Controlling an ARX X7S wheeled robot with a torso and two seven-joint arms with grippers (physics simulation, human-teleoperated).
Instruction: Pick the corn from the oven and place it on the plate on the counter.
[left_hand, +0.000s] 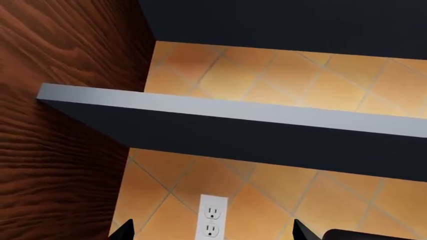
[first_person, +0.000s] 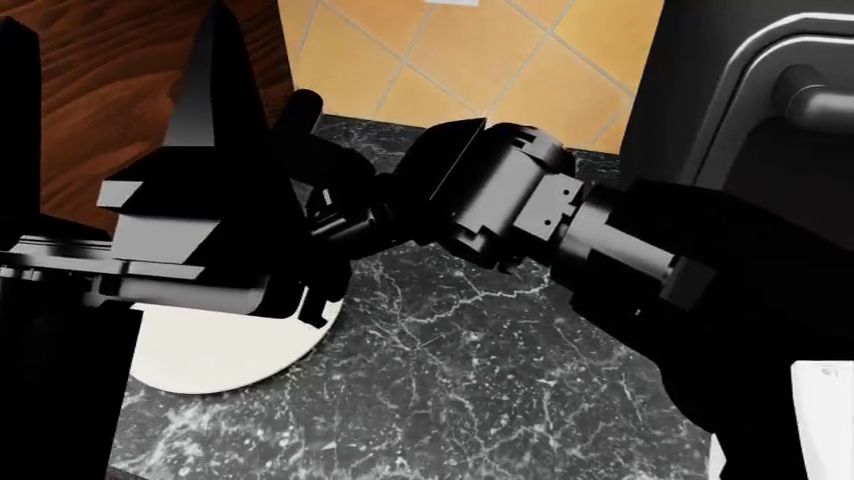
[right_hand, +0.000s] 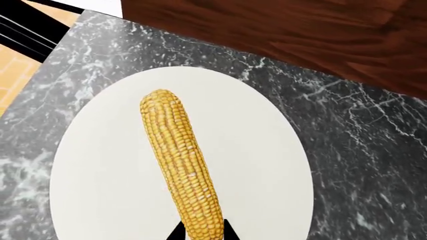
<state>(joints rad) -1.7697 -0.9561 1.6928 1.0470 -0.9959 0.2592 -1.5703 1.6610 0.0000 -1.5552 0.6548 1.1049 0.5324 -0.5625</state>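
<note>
The yellow corn stretches over the middle of the white plate, and I cannot tell whether it touches the plate. My right gripper is shut on the cob's near end, one dark fingertip on each side. The plate sits on the marble counter, half hidden by my arms. My left gripper is open and empty, raised toward the tiled wall, its fingertips far apart. The glossy black oven stands at the right.
A grey shelf crosses the orange tiled wall above a white outlet. A reddish wooden panel borders the counter at the left. My right forearm reaches across the counter in front of the oven.
</note>
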